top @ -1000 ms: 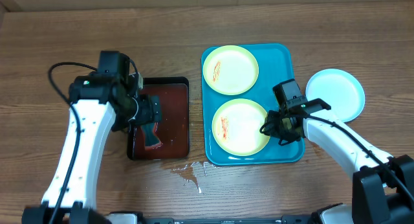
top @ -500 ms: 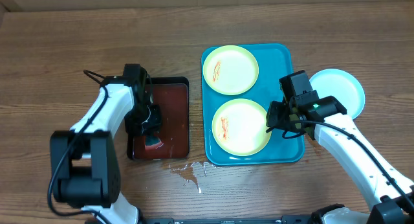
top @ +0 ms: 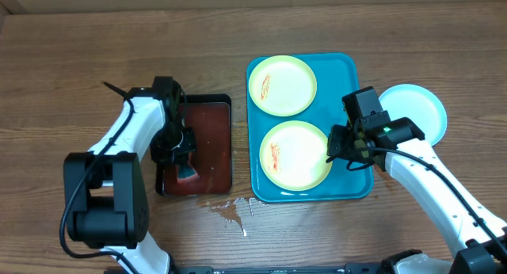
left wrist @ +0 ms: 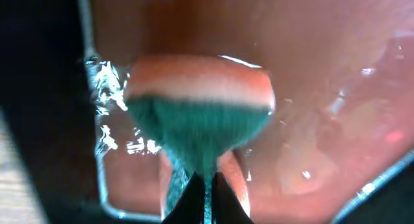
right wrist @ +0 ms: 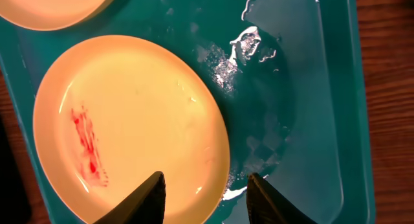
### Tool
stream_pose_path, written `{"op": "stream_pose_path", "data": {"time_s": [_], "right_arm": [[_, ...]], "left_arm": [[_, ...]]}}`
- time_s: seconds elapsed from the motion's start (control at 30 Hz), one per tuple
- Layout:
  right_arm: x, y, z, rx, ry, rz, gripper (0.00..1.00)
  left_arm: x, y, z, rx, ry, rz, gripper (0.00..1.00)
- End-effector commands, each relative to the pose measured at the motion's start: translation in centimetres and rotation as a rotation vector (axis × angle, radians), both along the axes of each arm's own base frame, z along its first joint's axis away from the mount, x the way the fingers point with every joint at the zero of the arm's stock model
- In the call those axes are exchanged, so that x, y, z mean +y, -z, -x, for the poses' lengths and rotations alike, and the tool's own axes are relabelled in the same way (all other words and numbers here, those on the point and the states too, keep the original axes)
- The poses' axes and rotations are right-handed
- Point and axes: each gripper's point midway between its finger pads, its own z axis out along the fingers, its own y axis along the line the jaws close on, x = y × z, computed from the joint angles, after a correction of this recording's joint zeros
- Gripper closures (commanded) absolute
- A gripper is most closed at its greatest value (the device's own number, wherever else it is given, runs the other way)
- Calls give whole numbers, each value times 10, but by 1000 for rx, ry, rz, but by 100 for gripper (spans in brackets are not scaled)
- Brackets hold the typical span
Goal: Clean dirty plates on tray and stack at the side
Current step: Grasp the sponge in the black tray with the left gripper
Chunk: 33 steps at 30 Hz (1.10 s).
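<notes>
Wood-grain tabletop (top: 356,20) fills the overhead view, brown with darker streaks, and a paler tan strip runs along its far edge. No more of the room shows.

At the left sits a small black tray (top: 215,139) with a wet, dark red inside. The left gripper (left wrist: 207,201) reaches down into its near end, the fingers pinched together on a sponge (left wrist: 200,114) that is teal with an orange-pink layer. The sponge bulges out past the fingertips and presses against the wet floor of the black tray. Glints of water line the rim beside it.

Just in front of this tray's near right corner, a thin puddle (top: 230,207) of spilled water glistens on the bare wood.

Next comes the turquoise tray (top: 348,68), lying close beside the black one. It holds two yellow-green plates, one behind the other. The far plate (top: 282,85) and the near plate (top: 295,154) each carry a red sauce smear on the left part of the pale centre. Beads and streaks of water (right wrist: 239,49) lie on the tray floor to the right of the near plate.

The right gripper (right wrist: 205,179) hangs over the near plate's right rim, its fingers apart, one above the plate and one above the tray floor; I cannot tell whether they touch.

A light blue plate (top: 412,112) rests on the wood just beside the tray's right edge, and no smear shows on it.
</notes>
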Motion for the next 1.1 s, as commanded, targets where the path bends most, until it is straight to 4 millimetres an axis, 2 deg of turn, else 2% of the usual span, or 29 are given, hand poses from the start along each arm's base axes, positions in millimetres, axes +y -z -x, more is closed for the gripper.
{"op": "stream_pose_path", "data": {"time_s": [0.0,0.1,0.2,0.37,0.57,0.77,0.9,0.93,1.0,1.07], "right_arm": [[-3,-10,-7,-40,5,16,57],[-3,-10,-7,-40,5,15,57],[-3,-10,-7,-40,5,15,57],[-3,-10,-7,-38,5,15,57],[-3,-10,-7,-37,5,16,57],[-3,-10,-6,-35,5,16,57],[-2,-9,-5,-30,3,12,57],[-2,-9,-5,-28,3,11,57],[-3,-9,-3,-23,3,13,57],[-3,-9,-3,-19,3,14,57]], "left_arm": [[0,-45,-23,-151,12,-9,96],[0,-60,-24,-200,13,-11,96],[0,-60,-22,-192,13,-11,96],[-1,-42,-16,-157,15,-8,96],[-16,-17,-12,-150,61,1,96],[-39,-6,-13,-187,116,3,96],[-46,-4,-14,-200,139,-23,96],[-46,-4,-14,-202,140,-31,92],[-46,-4,-14,-205,146,-41,76],[-46,-4,-14,-206,146,-41,68]]}}
